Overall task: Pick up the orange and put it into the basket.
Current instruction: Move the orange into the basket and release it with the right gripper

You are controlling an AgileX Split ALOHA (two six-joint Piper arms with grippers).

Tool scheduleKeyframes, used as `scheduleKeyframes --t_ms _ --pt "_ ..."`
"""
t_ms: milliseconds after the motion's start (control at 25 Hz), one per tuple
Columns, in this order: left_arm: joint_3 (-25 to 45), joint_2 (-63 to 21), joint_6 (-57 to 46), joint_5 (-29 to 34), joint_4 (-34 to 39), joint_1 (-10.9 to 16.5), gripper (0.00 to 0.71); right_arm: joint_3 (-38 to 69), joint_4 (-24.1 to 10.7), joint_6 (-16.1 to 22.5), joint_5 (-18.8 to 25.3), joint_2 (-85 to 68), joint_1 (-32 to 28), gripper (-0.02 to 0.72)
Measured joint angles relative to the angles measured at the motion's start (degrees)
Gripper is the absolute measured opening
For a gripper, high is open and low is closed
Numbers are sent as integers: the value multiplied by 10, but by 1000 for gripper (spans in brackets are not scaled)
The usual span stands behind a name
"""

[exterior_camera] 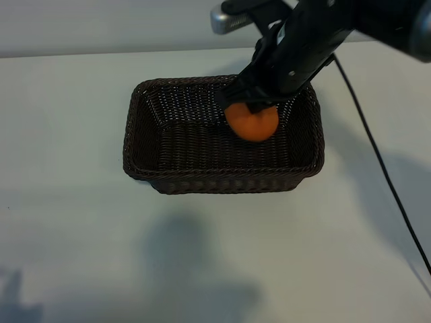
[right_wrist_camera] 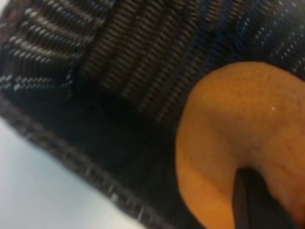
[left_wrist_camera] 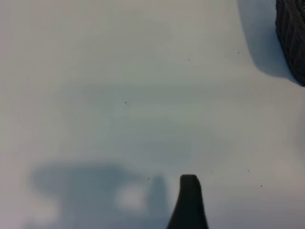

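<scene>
The orange (exterior_camera: 252, 122) hangs inside the dark-brown woven basket (exterior_camera: 202, 173), toward its far right part and well above the floor. My right gripper (exterior_camera: 250, 102) comes down from the upper right and is shut on the orange's top. In the right wrist view the orange (right_wrist_camera: 238, 129) fills the near side, with one dark finger (right_wrist_camera: 252, 200) pressed into its skin and the basket wall (right_wrist_camera: 143, 47) behind it. The left arm is outside the exterior view. Its wrist view shows one fingertip (left_wrist_camera: 189, 200) over bare table, nothing against it, and a corner of the basket (left_wrist_camera: 291, 33).
The basket stands in the middle of a white table (exterior_camera: 74, 235). A black cable (exterior_camera: 377, 155) runs down the table's right side. Arm shadows fall on the table in front of the basket.
</scene>
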Motion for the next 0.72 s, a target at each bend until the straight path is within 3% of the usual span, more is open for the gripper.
scheduleKeyframes --t_ms 280,720 --pt "0 0 0 0 0 0 590 -5 1 -23 -32 62 0 68" --pt "0 0 0 0 0 -1 590 -5 3 -42 -28 92 0 98"
